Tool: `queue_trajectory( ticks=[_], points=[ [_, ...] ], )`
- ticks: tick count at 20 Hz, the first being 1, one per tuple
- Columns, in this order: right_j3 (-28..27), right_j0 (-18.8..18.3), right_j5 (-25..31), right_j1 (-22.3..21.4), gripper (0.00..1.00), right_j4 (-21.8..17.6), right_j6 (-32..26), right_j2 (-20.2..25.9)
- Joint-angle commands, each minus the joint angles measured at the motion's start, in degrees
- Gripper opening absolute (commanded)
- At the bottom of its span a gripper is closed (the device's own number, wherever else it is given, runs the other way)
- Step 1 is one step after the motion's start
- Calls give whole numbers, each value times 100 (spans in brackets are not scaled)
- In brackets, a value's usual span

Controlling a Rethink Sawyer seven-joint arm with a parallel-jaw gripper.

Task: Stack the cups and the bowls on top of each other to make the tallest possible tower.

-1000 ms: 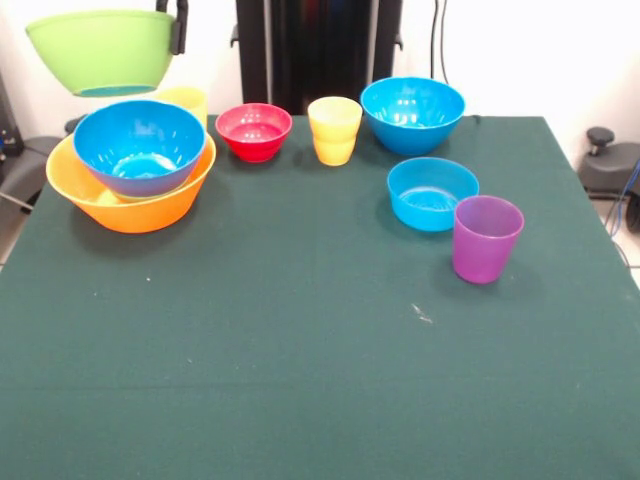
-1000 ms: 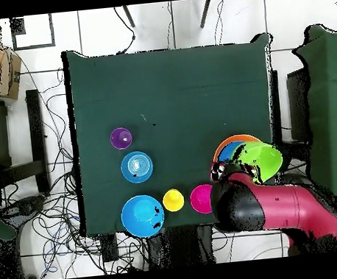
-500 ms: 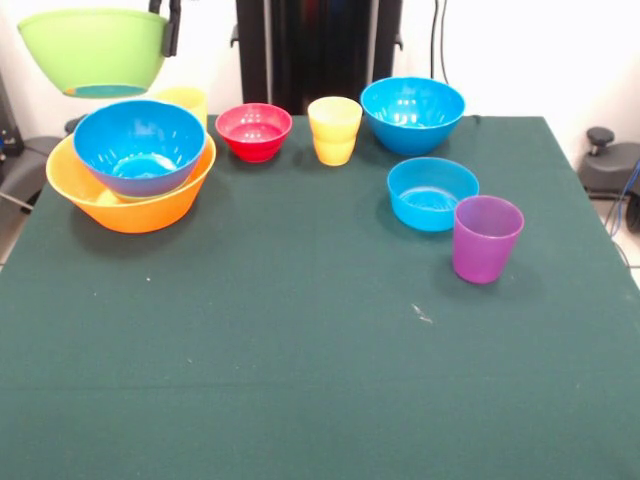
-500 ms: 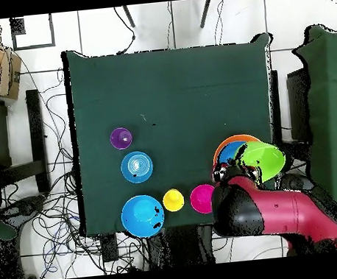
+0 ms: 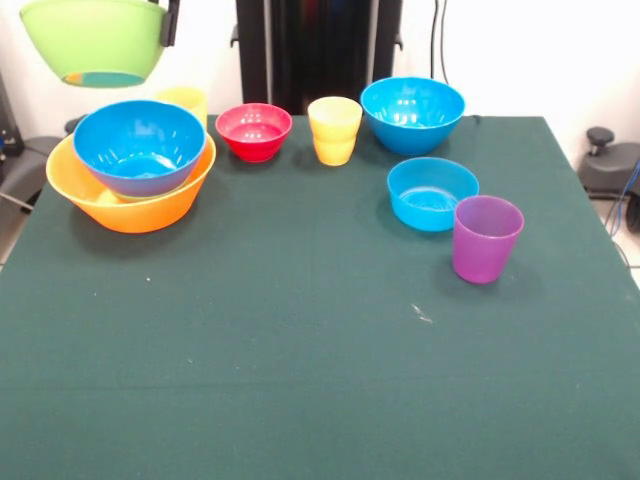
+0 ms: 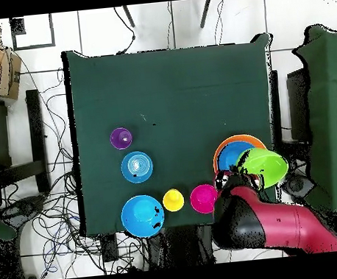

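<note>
I've got the green bowl [image 5: 95, 40] pinched by its rim in my gripper [image 5: 168, 22], high over the orange bowl [image 5: 130, 195] holding a blue bowl [image 5: 140, 145]. Next: carry it back, away from the stacked bowls. Looks like a yellow cup [image 5: 188, 100] sits just behind; plenty of open table [image 5: 300, 340] rightward.

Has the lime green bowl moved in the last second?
Yes. In the front view the lime green bowl has shifted back a little, away from the blue bowl in the orange bowl.

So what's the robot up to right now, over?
Gripper shut on lime green bowl, held aloft. Blue bowl nested in orange bowl below. Nothing blocking.
</note>
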Motion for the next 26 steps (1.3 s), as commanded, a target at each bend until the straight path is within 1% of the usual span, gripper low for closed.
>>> queue_trajectory(
  ticks=[1, 8, 10, 13, 18, 21, 26],
  points=[
    [412, 169, -218, 83, 0, -423, 336, -153],
    [414, 258, -323, 116, 0, -537, 334, -290],
    [447, 264, -272, 98, 0, -538, 330, -309],
    [513, 154, 21, 92, 0, -421, 161, -176],
    [713, -222, 724, 49, 0, 37, -291, 209],
    [742, -332, 958, 44, 0, 137, -444, 334],
    [712, -357, 1025, 121, 0, 77, -400, 401]
  ],
)
